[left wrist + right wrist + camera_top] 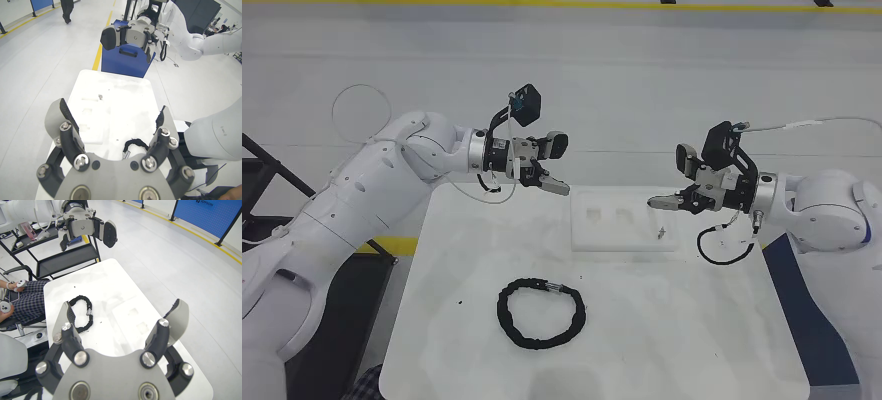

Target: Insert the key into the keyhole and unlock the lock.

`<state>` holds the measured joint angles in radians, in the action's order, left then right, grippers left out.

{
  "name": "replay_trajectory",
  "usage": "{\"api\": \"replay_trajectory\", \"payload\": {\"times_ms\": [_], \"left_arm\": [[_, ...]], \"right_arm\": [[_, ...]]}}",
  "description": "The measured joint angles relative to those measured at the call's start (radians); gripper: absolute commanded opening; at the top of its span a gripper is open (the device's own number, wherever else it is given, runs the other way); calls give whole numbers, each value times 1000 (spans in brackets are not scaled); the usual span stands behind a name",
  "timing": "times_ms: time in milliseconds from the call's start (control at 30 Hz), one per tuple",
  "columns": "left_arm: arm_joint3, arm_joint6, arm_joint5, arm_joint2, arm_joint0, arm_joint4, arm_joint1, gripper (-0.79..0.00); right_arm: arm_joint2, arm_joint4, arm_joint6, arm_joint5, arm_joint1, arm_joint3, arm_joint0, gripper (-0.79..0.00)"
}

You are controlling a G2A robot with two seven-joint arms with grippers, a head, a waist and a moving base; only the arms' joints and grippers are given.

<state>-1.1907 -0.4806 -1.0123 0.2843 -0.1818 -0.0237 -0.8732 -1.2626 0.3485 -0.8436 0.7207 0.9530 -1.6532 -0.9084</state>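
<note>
A black ring lock (pixel 541 313) with a silver cylinder lies on the white table (pixel 692 340), near its front. The small key (pixel 661 233) rests on a white foam tray (pixel 627 222) toward the back. My left gripper (pixel 560 166) hovers open above the table's back edge, well apart from both. My right gripper (pixel 672 180) hangs open above the tray's far right end, just beyond the key. The left wrist view has its gripper (pixel 113 115) open, with the key (pixel 100 97), tray (pixel 94 132) and lock (pixel 135 143) below. In the right wrist view the gripper (pixel 122 313) is open over the lock (pixel 88 303) and tray (pixel 124 317).
A blue cabinet (pixel 124 62) stands just past the table's right end. A black shelf cart (pixel 66 258) stands off its left end. White floor lies beyond the table's far edge.
</note>
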Motion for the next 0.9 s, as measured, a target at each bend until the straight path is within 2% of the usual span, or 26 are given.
{"api": "replay_trajectory", "payload": {"times_ms": [733,900], "left_arm": [[0,0,0,0,0,0,0,0],[0,0,0,0,0,0,0,0]], "right_arm": [[0,0,0,0,0,0,0,0],[14,92,17,-108,0,1,-35,0]]}}
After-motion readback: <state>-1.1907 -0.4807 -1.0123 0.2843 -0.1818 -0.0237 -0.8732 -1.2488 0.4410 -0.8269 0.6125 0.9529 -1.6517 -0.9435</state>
